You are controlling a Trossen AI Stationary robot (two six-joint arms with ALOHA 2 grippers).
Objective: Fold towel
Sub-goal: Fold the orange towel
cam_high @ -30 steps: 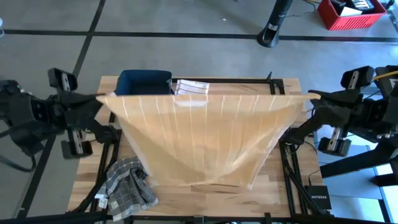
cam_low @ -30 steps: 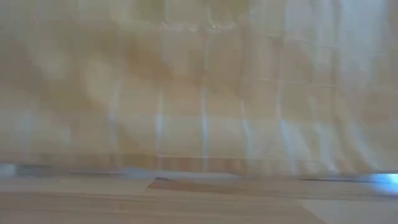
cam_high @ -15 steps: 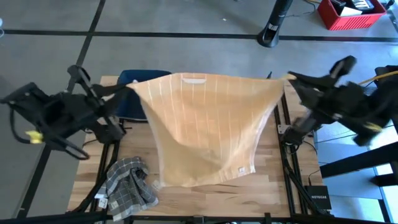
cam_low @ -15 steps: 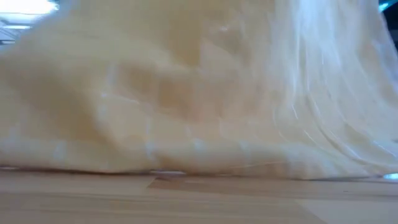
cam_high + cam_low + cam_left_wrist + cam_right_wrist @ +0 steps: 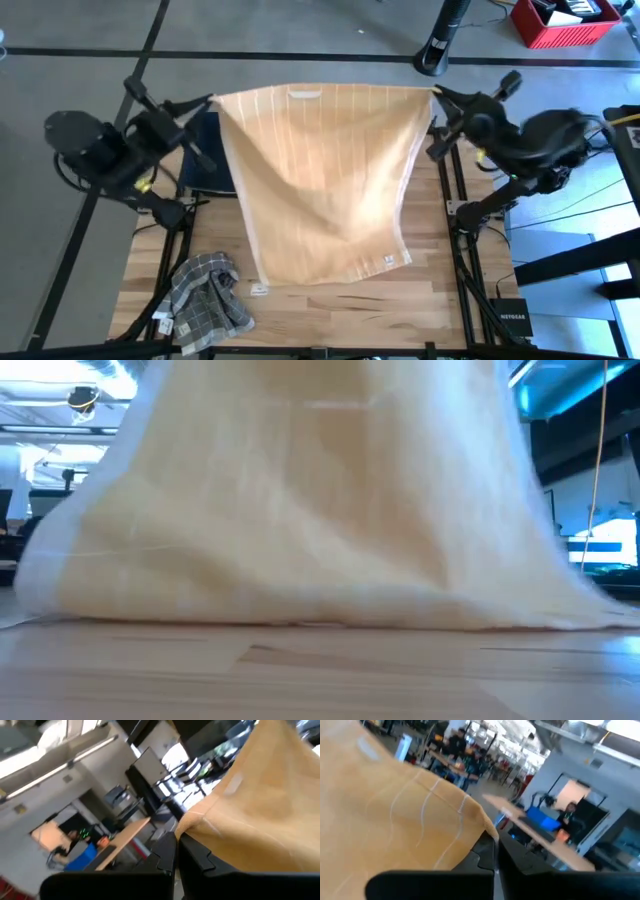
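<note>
Tan striped towel (image 5: 325, 180) hangs above my surface (image 5: 330, 305); left pincer (image 5: 212, 99) and right pincer (image 5: 434, 92) each pinch a top corner shut.

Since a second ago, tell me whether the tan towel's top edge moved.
Yes. The tan towel top edge went from over the table past its far edge.

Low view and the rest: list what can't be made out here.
- Low view: the hanging tan towel fills the middle, hiding both arms and the far table.
- High view: the dark blue item is half covered by the towel.
</note>
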